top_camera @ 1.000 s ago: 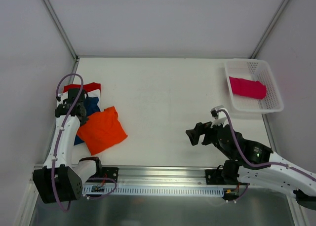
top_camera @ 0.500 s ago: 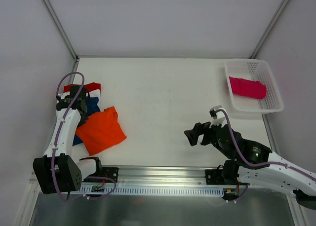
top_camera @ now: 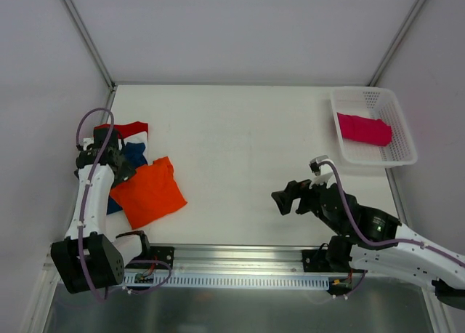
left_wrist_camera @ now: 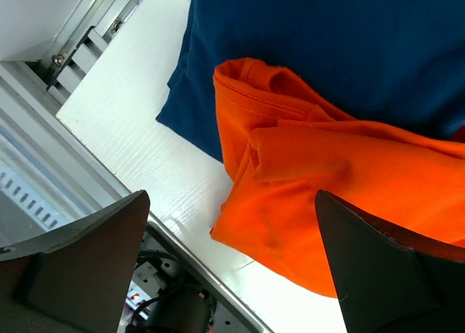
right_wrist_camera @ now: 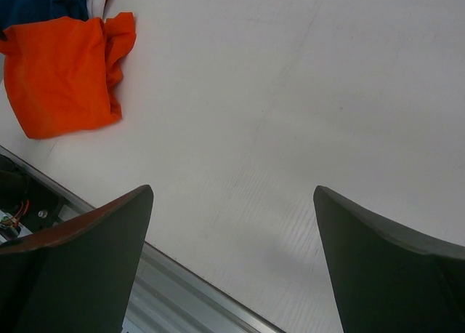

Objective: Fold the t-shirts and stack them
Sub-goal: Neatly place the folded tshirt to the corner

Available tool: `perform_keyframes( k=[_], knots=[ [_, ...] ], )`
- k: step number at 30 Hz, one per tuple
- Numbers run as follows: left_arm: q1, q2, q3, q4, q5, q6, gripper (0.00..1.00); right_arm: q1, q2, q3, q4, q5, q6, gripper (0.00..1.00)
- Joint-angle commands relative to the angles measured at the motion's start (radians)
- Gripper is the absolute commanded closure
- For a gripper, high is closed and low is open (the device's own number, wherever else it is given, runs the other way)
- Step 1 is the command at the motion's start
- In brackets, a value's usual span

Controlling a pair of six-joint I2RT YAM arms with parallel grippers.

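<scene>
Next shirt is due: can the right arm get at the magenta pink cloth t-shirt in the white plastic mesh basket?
Probably yes. The right gripper is open and empty, the white plastic mesh basket sits open-topped on that arm's side, and the magenta pink t-shirt lies uncovered.

A white table (top_camera: 240,129) with a faintly ribbed, matte surface sits inside a pale grey enclosure. At its far right corner stands a white plastic mesh basket (top_camera: 370,98), upright, close against the table's right edge. Two slanting metal posts (top_camera: 85,33) rise from the far corners. Along the near edge runs an aluminium rail (top_camera: 240,254), and just below it a slotted white strip (top_camera: 240,281).
</scene>
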Motion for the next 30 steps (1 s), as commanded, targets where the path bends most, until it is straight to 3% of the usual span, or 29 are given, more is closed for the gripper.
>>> perform_keyframes(
  k=[1, 5, 11, 15, 16, 17, 18, 21, 25, 30],
  knots=[
    [0.035, -0.029, -0.003, 0.019, 0.109, 0.028, 0.01, -0.003, 0.017, 0.014, 0.019, -0.017, 0.005, 0.03],
    [0.051, -0.044, -0.012, 0.033, 0.198, 0.028, 0.01, -0.001, 0.064, 0.022, 0.034, -0.034, 0.009, 0.03],
    [0.052, -0.217, 0.016, 0.056, 0.356, 0.043, 0.01, -0.003, 0.227, 0.031, 0.193, -0.098, -0.058, 0.01],
    [0.051, -0.279, 0.022, 0.024, 0.407, 0.078, 0.01, -0.018, 0.445, 0.085, 0.407, -0.231, -0.061, 0.02],
    [0.048, -0.271, 0.028, 0.004, 0.413, 0.074, 0.01, -0.024, 0.533, 0.091, 0.466, -0.324, -0.057, 0.01],
    [0.048, -0.271, 0.028, -0.01, 0.437, 0.072, 0.01, -0.061, 0.689, 0.138, 0.635, -0.445, -0.026, 0.02],
    [0.048, -0.271, 0.028, -0.01, 0.438, 0.072, 0.01, -0.061, 0.69, 0.164, 0.637, -0.474, -0.026, 0.02],
    [0.048, -0.297, 0.034, -0.008, 0.47, 0.075, 0.01, -0.086, 0.969, 0.283, 0.735, -0.622, -0.001, 0.03],
    [0.048, -0.348, 0.043, -0.008, 0.502, 0.087, 0.01, -0.116, 1.197, 0.413, 0.848, -0.788, 0.067, 0.03],
    [0.048, -0.362, 0.034, -0.007, 0.547, 0.094, 0.01, -0.141, 1.413, 0.488, 1.051, -0.937, 0.204, 0.03]
  ],
)
